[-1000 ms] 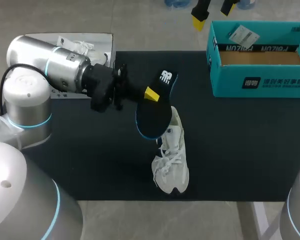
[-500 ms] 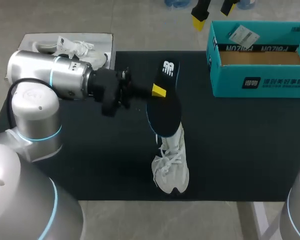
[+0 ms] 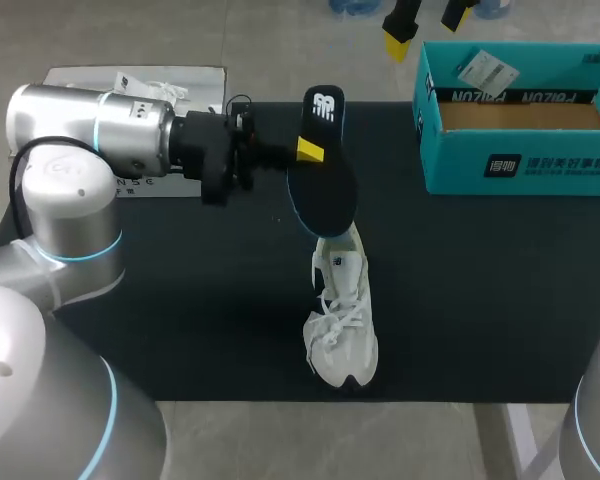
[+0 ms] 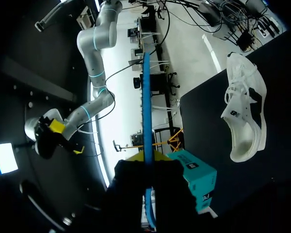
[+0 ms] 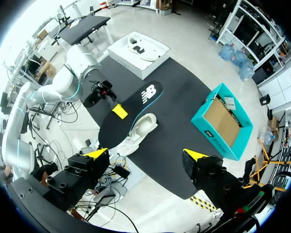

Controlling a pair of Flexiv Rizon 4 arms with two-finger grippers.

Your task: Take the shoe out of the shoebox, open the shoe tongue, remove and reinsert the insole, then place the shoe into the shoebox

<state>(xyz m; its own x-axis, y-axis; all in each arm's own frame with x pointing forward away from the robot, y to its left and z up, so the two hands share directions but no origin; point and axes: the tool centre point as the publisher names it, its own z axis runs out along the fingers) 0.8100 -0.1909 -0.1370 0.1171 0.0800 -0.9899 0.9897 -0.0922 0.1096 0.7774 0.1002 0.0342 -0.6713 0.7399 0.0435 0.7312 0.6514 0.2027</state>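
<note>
A white sneaker [image 3: 342,322] lies on the black mat [image 3: 480,300], toe toward the front edge. My left gripper [image 3: 302,152] is shut on a black insole with a blue rim [image 3: 325,195], held in the air above the sneaker's heel end. From the left wrist the insole [image 4: 146,97] shows edge-on between the shut fingers of that gripper [image 4: 148,162], with the sneaker [image 4: 245,121] off to one side. The open teal shoebox [image 3: 515,160] stands at the back right. My right gripper [image 3: 427,22] hangs open high beyond the box; from the right wrist insole [image 5: 131,109] and sneaker [image 5: 138,130] are in view.
A white lid [image 3: 90,78] holding a second white shoe [image 3: 155,92] sits at the back left corner, partly behind my left arm. A paper tag [image 3: 487,68] lies inside the shoebox. Bare mat stretches in front of the box and to the sneaker's left.
My left gripper has carried the insole to the right and toward the back, and has turned it so it stands steeper over the sneaker's heel. The right arm has stayed still.
</note>
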